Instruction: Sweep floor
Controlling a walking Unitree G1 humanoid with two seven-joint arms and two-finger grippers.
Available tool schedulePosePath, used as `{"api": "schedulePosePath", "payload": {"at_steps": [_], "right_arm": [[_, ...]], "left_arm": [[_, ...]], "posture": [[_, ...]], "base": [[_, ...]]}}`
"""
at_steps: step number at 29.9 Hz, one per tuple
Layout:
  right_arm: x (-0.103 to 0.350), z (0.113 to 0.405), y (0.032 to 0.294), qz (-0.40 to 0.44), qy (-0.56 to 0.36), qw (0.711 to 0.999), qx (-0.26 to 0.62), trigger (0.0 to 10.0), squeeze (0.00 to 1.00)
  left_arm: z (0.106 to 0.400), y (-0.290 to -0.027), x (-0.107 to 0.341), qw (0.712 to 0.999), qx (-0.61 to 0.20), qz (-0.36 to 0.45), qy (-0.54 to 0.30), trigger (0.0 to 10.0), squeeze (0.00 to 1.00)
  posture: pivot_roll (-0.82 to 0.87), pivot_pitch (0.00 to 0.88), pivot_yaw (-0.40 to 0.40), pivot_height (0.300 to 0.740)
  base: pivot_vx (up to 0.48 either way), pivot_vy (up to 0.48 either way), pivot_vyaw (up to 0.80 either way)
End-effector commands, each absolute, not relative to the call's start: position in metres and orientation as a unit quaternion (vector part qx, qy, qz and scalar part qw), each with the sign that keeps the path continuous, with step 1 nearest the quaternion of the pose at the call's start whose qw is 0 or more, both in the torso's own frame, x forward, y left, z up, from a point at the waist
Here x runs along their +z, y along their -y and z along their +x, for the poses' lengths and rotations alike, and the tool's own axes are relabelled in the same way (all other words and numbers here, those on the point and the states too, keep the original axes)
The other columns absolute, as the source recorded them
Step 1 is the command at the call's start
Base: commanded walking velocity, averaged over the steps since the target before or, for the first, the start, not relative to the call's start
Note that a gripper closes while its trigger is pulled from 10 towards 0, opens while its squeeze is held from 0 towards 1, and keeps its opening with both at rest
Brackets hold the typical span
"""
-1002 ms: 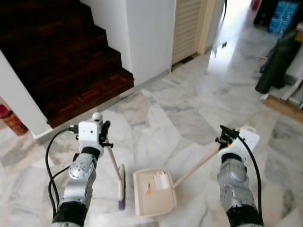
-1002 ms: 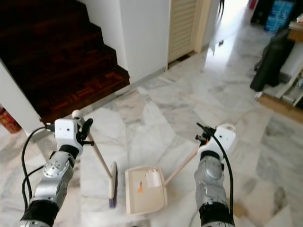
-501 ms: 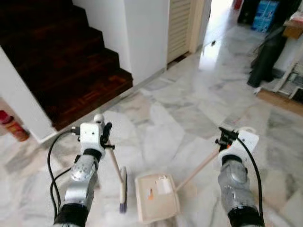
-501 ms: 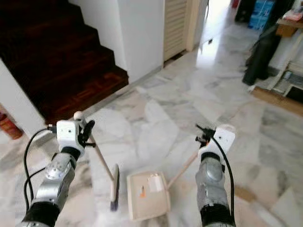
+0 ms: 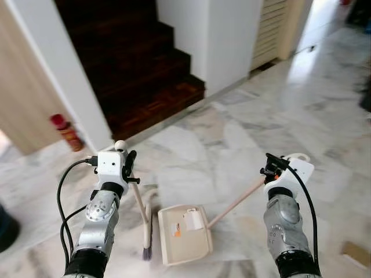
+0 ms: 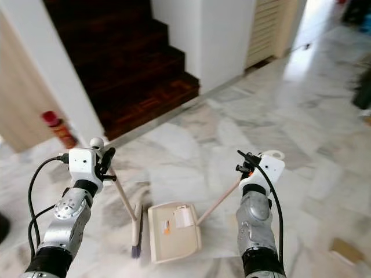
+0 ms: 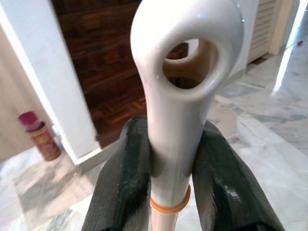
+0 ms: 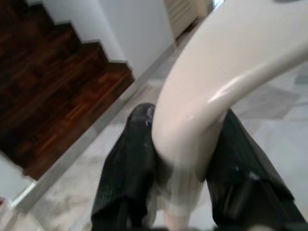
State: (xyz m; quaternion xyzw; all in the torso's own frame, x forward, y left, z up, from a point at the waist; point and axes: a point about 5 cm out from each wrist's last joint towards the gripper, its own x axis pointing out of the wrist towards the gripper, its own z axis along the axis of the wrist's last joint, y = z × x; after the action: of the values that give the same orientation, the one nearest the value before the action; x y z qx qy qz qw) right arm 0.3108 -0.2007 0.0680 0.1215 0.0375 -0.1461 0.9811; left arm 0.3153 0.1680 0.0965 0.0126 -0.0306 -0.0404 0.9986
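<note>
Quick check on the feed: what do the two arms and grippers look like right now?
Both arms are silver metal with rounded joint housings and dark cuffs near the bottom edge. Each wrist carries a white boxy camera module, and a black cable loops from it along the arm. The left gripper and right gripper have long black fingers.

Open marble floor (image 5: 301, 116) ahead; stairs (image 5: 133, 63) and red canister (image 5: 65, 132) block left.

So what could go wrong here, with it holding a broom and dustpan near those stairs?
The broom and dustpan sit close together, so a sweep might knock the pan askew. Each hand, left hand and right hand, grips only its handle's top end, so a tool could twist. Turning, it might bump the red can by the stairs.
</note>
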Motion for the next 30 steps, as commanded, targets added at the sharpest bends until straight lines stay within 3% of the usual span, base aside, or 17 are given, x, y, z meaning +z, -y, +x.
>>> {"api": "schedulePosePath", "payload": {"at_steps": [1, 20, 30], "right_arm": [[0.0777, 0.3156, 0.1941, 0.131, -0.013, 0.982, -0.134, 10.0, 0.00], [0.0762, 0.3153, 0.1945, 0.126, -0.016, 0.983, -0.132, 10.0, 0.00], [0.0762, 0.3160, 0.1944, 0.128, -0.018, 0.983, -0.131, 10.0, 0.00]], "left_arm": [[0.3177, -0.1724, 0.1060, 0.998, -0.037, 0.020, 0.050, 10.0, 0.00], [0.3176, -0.1697, 0.1060, 0.998, -0.041, 0.016, 0.049, 10.0, 0.00], [0.3184, -0.1702, 0.1068, 0.998, -0.042, 0.014, 0.048, 10.0, 0.00]], "posture": [[-0.07, 0.000, 0.052, 0.740], [-0.07, 0.000, 0.049, 0.740], [-0.07, 0.000, 0.054, 0.740]], "base": [[0.000, 0.409, 0.00], [0.000, 0.409, 0.00], [0.000, 0.384, 0.38]]}}
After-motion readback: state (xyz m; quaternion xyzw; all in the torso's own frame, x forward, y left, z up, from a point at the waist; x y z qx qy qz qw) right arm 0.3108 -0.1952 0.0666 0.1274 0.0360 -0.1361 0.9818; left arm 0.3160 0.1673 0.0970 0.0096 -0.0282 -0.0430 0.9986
